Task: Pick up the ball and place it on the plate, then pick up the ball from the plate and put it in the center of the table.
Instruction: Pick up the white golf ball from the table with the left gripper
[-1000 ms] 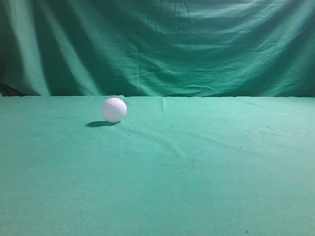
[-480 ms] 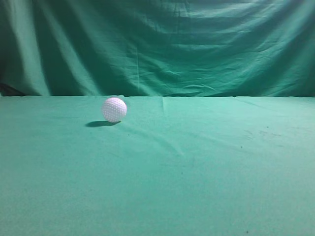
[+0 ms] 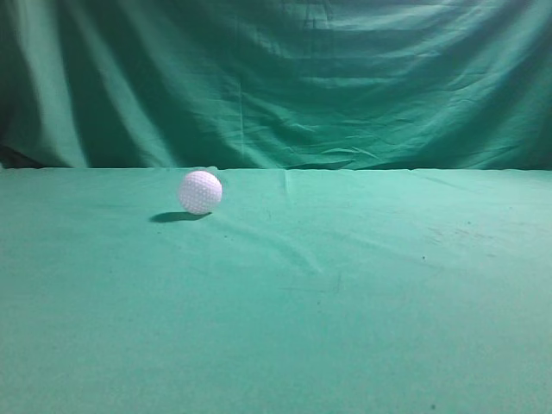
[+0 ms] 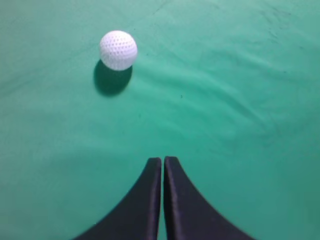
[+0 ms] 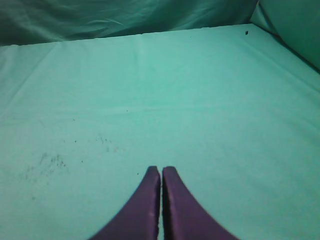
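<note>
the ball (image 4: 118,50) lay on the table (image 4: 240,100), well ahead and left of the left gripper (image 4: 163,161), fingers together. the right gripper (image 5: 161,170) fingers were together too.

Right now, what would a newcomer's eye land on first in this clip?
The small white dimpled golf ball sits alone on the teal-green cloth table, left of centre, near the draped green backdrop curtain. In the wrist views, the left gripper and right gripper hover with jaws shut.
</note>
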Motion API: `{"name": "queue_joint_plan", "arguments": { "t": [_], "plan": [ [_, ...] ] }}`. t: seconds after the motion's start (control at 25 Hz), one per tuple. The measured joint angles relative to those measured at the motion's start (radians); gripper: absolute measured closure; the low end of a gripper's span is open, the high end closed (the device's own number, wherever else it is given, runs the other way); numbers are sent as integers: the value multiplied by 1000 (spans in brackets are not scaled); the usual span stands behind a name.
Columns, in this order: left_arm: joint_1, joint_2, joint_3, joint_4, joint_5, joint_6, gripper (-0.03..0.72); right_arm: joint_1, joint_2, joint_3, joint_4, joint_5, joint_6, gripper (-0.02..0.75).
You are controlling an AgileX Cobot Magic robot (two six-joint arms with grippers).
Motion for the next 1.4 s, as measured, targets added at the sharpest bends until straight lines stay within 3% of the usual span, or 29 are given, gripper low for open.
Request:
{"name": "queue_joint_plan", "arguments": {
  "t": [0.32,0.36,0.4,0.52,0.6,0.72,0.96,1.0,1.4],
  "plan": [
    [-6,401,-359,34,110,-1,688,0,0,0,0,0,0,738],
    [-6,437,-399,38,132,-1,640,0,0,0,0,0,0,738],
    [-6,475,-435,43,149,-1,640,0,0,0,0,0,0,738],
    [-6,555,-511,50,192,-12,388,0,0,0,0,0,0,738],
    [-6,587,-541,50,192,-32,181,0,0,0,0,0,0,738],
    [-8,613,-558,57,175,-52,36,0,0,0,0,0,0,738],
    [-8,651,-562,95,139,-54,44,0,0,0,0,0,0,738],
    [-8,655,-562,98,132,-54,87,0,0,0,0,0,0,738],
    [-12,711,-564,104,106,-54,87,0,0,0,0,0,0,738]
  ]
}}
